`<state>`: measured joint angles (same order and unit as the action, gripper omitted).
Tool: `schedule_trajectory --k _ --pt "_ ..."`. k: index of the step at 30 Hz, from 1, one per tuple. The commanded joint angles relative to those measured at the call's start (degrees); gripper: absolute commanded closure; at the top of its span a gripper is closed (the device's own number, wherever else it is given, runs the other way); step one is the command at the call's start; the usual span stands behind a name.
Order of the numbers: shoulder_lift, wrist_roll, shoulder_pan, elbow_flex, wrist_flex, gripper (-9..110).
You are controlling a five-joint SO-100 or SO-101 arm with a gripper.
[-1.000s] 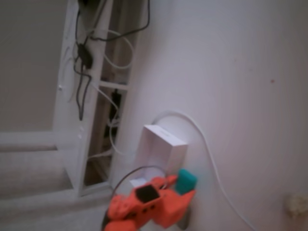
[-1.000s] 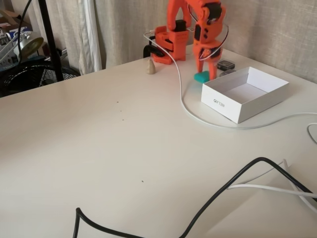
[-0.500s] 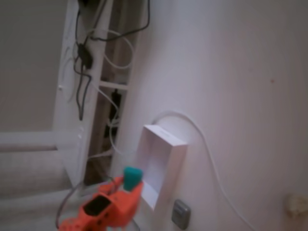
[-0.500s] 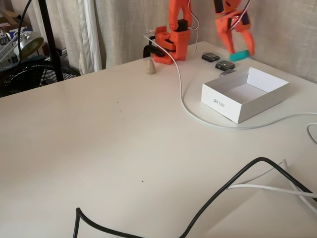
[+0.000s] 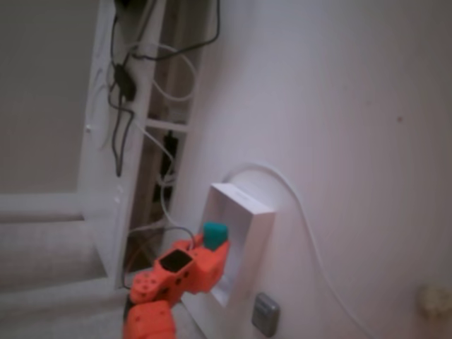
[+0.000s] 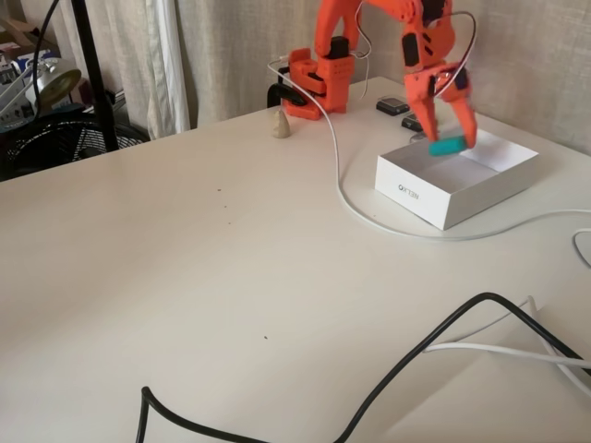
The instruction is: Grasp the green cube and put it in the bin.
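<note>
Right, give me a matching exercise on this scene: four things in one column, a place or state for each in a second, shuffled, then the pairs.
Things:
1. green cube
2. bin
3. white cable
4. small cone

Places or states:
A. curves across the table past the bin's front
B. stands on the table near the arm's base
C. held in the claw above the bin
D. sits open on the table, nothing seen inside

Pairs: 1-C, 2-D, 3-A, 4-B

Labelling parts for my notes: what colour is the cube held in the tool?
Teal-green; the cube shows best in a fixed view, above the white bin.
</note>
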<state>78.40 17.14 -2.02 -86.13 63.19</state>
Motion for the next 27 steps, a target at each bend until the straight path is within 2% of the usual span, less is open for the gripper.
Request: schedule_trajectory --k 1,3,9,19,27 --pt "0.53 -0.09 -0.62 0.18 2.11 89" --pt "1.23 -0.18 -0.44 0.35 2.29 78" --pt "2.11 0.18 -0.26 1.32 1.49 64" --pt "6.94 0.44 1.14 1.58 -0.09 64" --pt "30.85 -2.81 8.09 -6.15 3.96 64"
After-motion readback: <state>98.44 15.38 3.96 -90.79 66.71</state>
